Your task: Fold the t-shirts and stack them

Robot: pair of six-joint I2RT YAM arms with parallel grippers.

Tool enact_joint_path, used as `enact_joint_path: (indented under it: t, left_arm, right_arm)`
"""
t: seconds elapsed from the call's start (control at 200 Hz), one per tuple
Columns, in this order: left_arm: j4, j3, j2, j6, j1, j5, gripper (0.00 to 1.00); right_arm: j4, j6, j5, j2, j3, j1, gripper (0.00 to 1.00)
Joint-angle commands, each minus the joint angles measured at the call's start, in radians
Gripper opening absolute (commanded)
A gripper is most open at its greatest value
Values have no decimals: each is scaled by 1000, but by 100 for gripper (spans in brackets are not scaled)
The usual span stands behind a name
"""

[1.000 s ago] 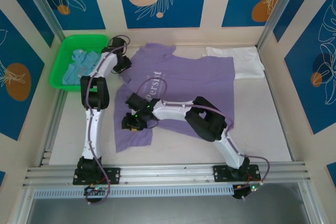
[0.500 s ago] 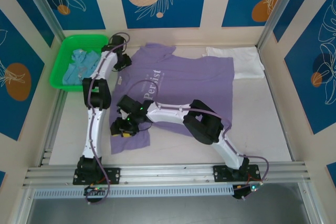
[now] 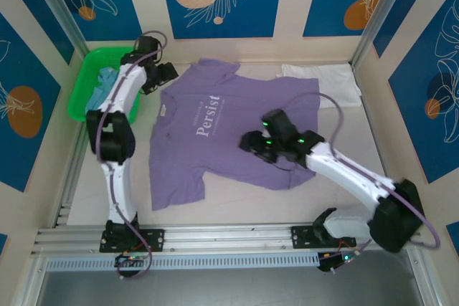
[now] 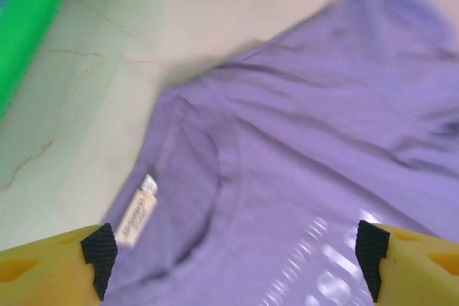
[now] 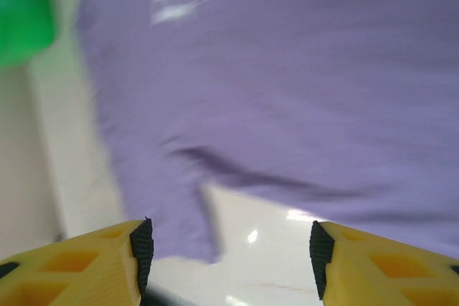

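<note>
The basket [image 3: 82,98], with the blue shirt [image 3: 107,84] in it, sits just to the outer side of the left gripper [image 3: 163,77], away from the work. That gripper hangs released, jaws spread wide with nothing between them, above the collar [image 4: 193,198] end of the purple shirt [image 3: 237,120]. The neck label [image 4: 138,213] lies just by one of its fingers.

From this hand the shirt runs off toward the right arm, collar nearest and hem farthest. Its long axis therefore lies across the table, one sleeve pointing to the far wall and the other toward the arm bases. The cloth is spread flat, not yet folded.

The right gripper [image 3: 251,141] hovers over the shirt's middle, also released and empty. The body's near edge and bare table [image 5: 287,263] lie just below its fingers.

By my reading the left hand is nearer the collar and sleeves and the right nearer the hem. A lengthwise fold likely wants each taking its own end of one long edge.

The white shirt [image 3: 323,84] lies beyond the right gripper, touching the purple shirt's far hem corner.
</note>
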Motion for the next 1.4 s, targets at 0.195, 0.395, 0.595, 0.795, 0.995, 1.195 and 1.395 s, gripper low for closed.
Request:
enact_joint_path:
  t: [0.195,0.395,0.595,0.795,0.995,1.195,1.395]
  left_arm:
    - [188,-826,-615,-83,-208,5,75]
    - [25,-1168,-958,-152,-329,-70,68]
    - [-117,-1373,-1211,-278,-385,-54,55]
    - [-152,-1490,-1276,-358,-442,-28,53]
    - [-88,-1574,-1274,-416,-457,-32,52]
    - [-51,-1613,-1266,-419,-459,5,46]
    - [-39,-1626,-1266,-411,-458,-2,42]
  right_arm:
    - [-261,-126,101,-204,-195,-383,51]
    - [-257,-213,152,-19,-121,-381,51]
    - [-218,-216,193,45,-115,-381,50]
    - [-178,-229,152,101,-114,-385,46]
    - [-146,-255,120,189,-88,-363,47]
    - [-138,-254,136,246,-67,-328,48]
    - [-128,-240,152,274,-70,-306,44]
